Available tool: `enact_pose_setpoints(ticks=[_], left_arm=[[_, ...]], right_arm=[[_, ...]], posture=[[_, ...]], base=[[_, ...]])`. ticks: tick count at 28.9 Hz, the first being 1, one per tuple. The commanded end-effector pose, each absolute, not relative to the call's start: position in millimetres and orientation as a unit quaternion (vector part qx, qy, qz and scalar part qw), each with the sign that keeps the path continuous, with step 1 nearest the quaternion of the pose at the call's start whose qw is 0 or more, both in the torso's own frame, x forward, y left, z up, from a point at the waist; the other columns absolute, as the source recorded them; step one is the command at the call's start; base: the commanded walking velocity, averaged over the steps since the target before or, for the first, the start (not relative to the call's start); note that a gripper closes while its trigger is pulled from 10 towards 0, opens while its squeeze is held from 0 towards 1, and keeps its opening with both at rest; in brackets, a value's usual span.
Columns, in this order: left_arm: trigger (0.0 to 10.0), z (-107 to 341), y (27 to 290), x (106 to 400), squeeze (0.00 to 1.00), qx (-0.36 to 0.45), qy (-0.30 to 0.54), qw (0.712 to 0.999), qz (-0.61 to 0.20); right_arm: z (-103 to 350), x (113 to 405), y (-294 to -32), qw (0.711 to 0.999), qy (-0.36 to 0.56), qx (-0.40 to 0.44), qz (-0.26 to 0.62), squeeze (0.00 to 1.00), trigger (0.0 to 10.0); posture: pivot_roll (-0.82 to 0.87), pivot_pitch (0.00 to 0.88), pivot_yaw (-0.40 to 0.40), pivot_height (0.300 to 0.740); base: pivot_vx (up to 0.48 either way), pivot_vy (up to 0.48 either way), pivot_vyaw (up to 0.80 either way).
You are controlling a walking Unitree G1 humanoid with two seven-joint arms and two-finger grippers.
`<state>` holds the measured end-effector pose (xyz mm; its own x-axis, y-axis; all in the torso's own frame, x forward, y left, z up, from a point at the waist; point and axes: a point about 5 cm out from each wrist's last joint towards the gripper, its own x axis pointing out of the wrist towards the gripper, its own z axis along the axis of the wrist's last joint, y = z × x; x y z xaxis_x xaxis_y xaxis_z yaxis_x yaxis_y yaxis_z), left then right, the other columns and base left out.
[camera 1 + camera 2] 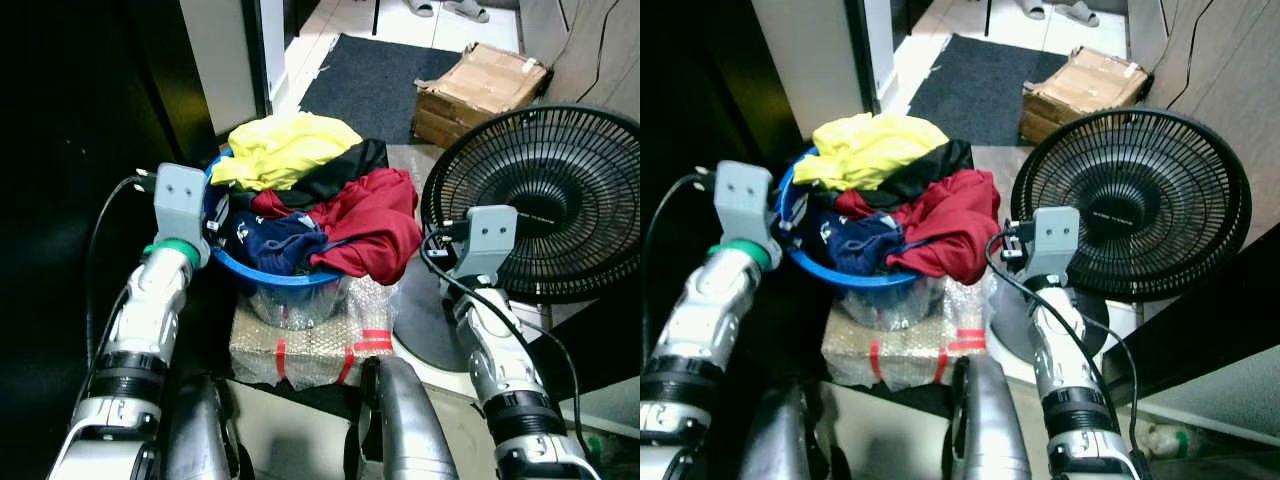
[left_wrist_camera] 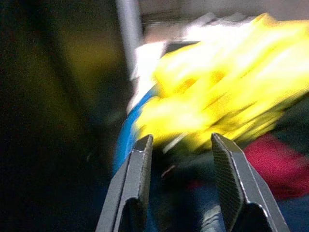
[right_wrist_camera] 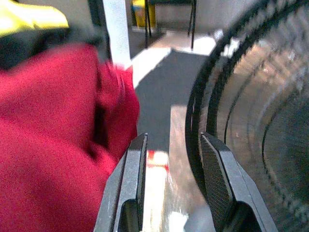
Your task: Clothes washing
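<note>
A blue basin (image 1: 262,270) heaped with clothes sits on a plastic-wrapped box (image 1: 312,345). A yellow garment (image 1: 282,147) lies on top, then a black one (image 1: 340,165), a red one (image 1: 375,220) spilling over the right rim, and a navy one (image 1: 275,243) in front. My left gripper (image 2: 179,150) is open at the basin's left rim, with the yellow garment (image 2: 227,96) just ahead of its fingers. My right gripper (image 3: 170,147) is open between the red garment (image 3: 53,140) and the fan (image 3: 251,111), holding nothing.
A black floor fan (image 1: 545,200) stands close on the right, touching distance from my right arm. A cardboard box (image 1: 480,90) and a dark mat (image 1: 375,80) lie beyond. A dark cabinet (image 1: 80,150) fills the left. My legs (image 1: 410,430) are below the box.
</note>
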<state>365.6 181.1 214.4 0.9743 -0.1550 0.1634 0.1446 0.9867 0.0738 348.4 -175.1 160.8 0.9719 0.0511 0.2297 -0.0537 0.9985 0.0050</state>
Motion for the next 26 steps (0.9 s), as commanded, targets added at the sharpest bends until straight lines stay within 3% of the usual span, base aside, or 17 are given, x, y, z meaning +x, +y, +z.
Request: enact_pose_setpoints(ticks=[1,7,10,11,14,16,19,26], left_arm=[[10.0,245,185,363,0.00,0.015,-0.124,0.987,-0.099],[10.0,275,172,358,0.00,0.063,-0.133,0.973,-0.177],[10.0,268,153,355,0.00,0.033,-0.089,0.970,-0.223],[10.0,256,133,352,0.00,0.030,-0.058,0.965,-0.253],[10.0,248,114,348,0.00,0.027,-0.037,0.960,-0.278],[10.0,241,71,342,0.00,0.045,-0.015,0.947,-0.316],[10.0,237,49,337,0.00,0.076,-0.008,0.942,-0.328],[10.0,228,62,342,0.00,0.079,0.038,0.959,-0.268]], right_arm=[[171,350,-173,0.991,-0.131,0.016,0.031,0.00,10.0],[191,355,-170,0.987,-0.154,0.019,0.043,0.00,10.0],[199,356,-165,0.985,-0.164,0.021,0.051,0.00,10.0],[201,357,-165,0.985,-0.166,0.021,0.052,0.00,10.0],[202,357,-166,0.985,-0.166,0.019,0.051,0.00,10.0],[206,358,-171,0.985,-0.168,0.011,0.046,0.00,10.0],[208,358,-173,0.984,-0.170,0.008,0.041,0.00,10.0],[201,354,-176,0.987,-0.157,0.007,0.034,0.00,10.0]], posture=[[-0.01,0.107,0.034,0.505],[0.00,0.104,0.032,0.505],[0.00,0.103,0.034,0.505],[0.01,0.108,0.030,0.505],[0.01,0.108,0.030,0.505],[0.00,0.113,0.039,0.505],[0.00,0.115,0.046,0.505],[0.01,0.134,0.055,0.505]], base=[[0.000,0.000,0.00],[0.000,0.000,0.00],[0.000,0.000,0.00],[0.000,0.000,0.00],[0.000,0.000,0.00],[0.000,0.000,0.00],[0.000,0.000,0.00],[0.000,0.000,0.00]])
